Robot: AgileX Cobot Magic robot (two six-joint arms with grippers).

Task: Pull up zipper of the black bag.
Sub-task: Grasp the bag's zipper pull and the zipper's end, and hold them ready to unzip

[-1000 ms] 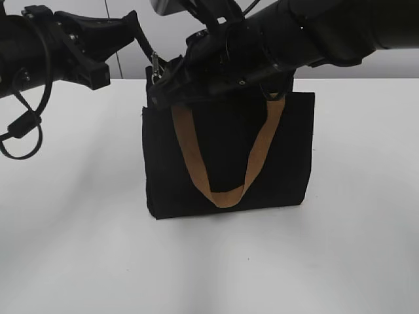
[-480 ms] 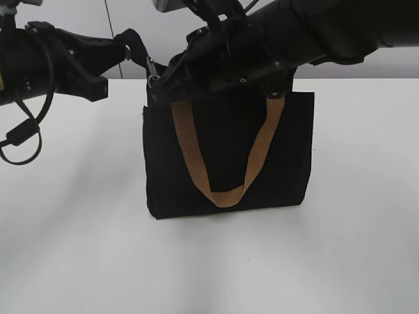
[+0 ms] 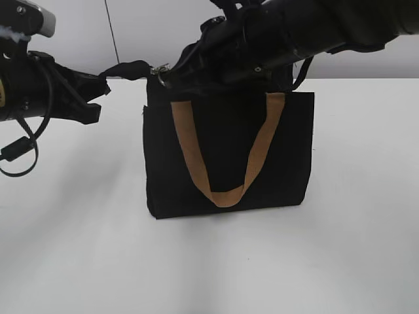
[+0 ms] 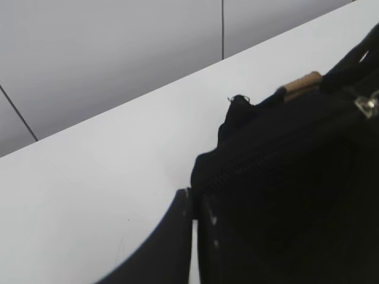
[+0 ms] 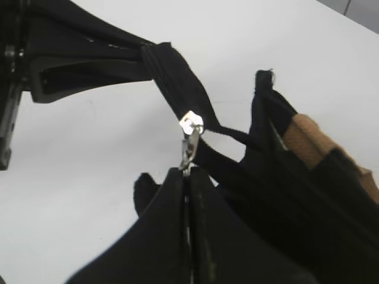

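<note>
The black bag (image 3: 228,150) stands upright mid-table, tan handle (image 3: 222,157) hanging down its front. At its top left corner the right gripper (image 5: 187,171) has its fingers pinching the zipper (image 5: 190,135). Farther left, the left gripper (image 3: 105,82) has drawn back toward the table's left edge since a second ago, fingers clamped on the black zip tail (image 3: 131,68), now stretched level and taut. That tension should let the slider run freely.

Bright, even light; soft faint shadows; wrist views blurred close up; blacks featureless.
</note>
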